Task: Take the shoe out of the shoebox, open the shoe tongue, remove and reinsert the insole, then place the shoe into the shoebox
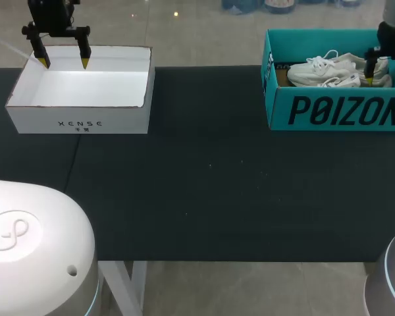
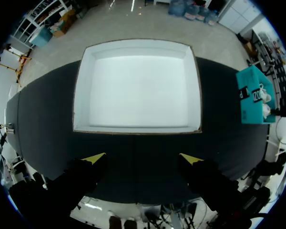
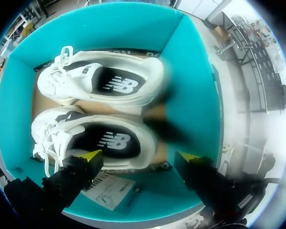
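Observation:
A teal shoebox (image 1: 336, 112) stands at the table's far right with two white shoes (image 1: 329, 71) lying side by side in it. My right gripper (image 1: 386, 79) hangs open over the box's right end; in the right wrist view it (image 3: 139, 156) is above the nearer shoe (image 3: 93, 138), whose dark insole shows, with the other shoe (image 3: 102, 81) beyond. Neither finger touches a shoe. My left gripper (image 1: 64, 64) is open over an empty white box (image 1: 79, 99) at the far left, and in the left wrist view it (image 2: 142, 158) hovers by that white box's (image 2: 81, 90) near rim.
A black mat (image 1: 210, 178) covers the table between the two boxes. A paper label (image 3: 107, 191) is on the teal box's near inner wall under my right gripper. White rounded robot housing (image 1: 33, 250) fills the near left corner.

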`<state>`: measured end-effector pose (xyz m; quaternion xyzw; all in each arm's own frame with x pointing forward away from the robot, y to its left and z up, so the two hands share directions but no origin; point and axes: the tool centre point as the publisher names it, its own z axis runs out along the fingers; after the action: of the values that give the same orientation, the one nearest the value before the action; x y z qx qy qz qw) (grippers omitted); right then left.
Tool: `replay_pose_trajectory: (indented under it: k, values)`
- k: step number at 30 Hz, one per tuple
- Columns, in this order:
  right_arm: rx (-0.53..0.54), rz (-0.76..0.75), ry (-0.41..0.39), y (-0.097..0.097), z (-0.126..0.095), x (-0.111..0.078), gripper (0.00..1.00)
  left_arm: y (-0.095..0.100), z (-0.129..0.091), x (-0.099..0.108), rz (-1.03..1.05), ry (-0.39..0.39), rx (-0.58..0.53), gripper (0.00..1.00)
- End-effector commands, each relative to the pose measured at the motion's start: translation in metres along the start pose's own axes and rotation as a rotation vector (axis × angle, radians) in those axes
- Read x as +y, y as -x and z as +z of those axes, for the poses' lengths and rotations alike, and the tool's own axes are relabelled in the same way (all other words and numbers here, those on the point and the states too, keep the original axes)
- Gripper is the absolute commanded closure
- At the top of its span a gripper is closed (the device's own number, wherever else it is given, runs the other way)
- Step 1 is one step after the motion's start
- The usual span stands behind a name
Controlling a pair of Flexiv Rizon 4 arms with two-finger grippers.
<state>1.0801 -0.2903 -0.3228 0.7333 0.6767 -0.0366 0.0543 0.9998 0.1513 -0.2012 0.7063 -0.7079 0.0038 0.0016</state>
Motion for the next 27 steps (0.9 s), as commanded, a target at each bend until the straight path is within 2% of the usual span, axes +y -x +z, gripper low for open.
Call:
replay_pose_trajectory:
  k: [1, 15, 16, 18, 19, 20, 21, 22, 27]
  values:
    - [0.007, -0.001, -0.014, 0.002, 0.004, 0.005, 0.0, 0.0, -0.001, 0.002, -0.001, -0.003, -0.003, 0.0]
    - [0.026, 0.017, -0.022, 0.006, 0.014, 0.01, 0.0, 0.0, -0.001, 0.002, -0.001, -0.003, -0.003, 0.0]
    - [0.029, 0.021, -0.023, 0.006, 0.015, 0.011, 0.04, 0.0, -0.001, 0.002, -0.001, -0.003, -0.003, 0.0]
    - [0.034, 0.022, -0.024, 0.006, 0.015, 0.011, 0.34, 0.0, -0.001, 0.002, -0.001, -0.003, -0.003, 0.0]
    - [0.041, 0.026, -0.022, 0.006, 0.015, 0.011, 0.54, 0.0, -0.001, 0.002, -0.001, -0.003, -0.003, 0.0]
    - [0.053, 0.029, -0.022, 0.007, 0.015, 0.011, 0.68, 0.0, -0.001, 0.002, -0.001, -0.003, -0.003, 0.0]
    - [0.052, 0.029, -0.022, 0.007, 0.015, 0.01, 0.96, 0.0, -0.001, 0.002, -0.001, -0.003, -0.003, 0.0]
    - [0.055, 0.032, -0.021, 0.007, 0.015, 0.01, 1.0, 0.0, -0.001, 0.002, -0.001, -0.003, -0.003, 0.0]
    - [0.05, 0.03, -0.018, 0.008, 0.014, 0.007, 1.0, 0.0, -0.001, 0.002, -0.001, -0.003, -0.003, 0.0]
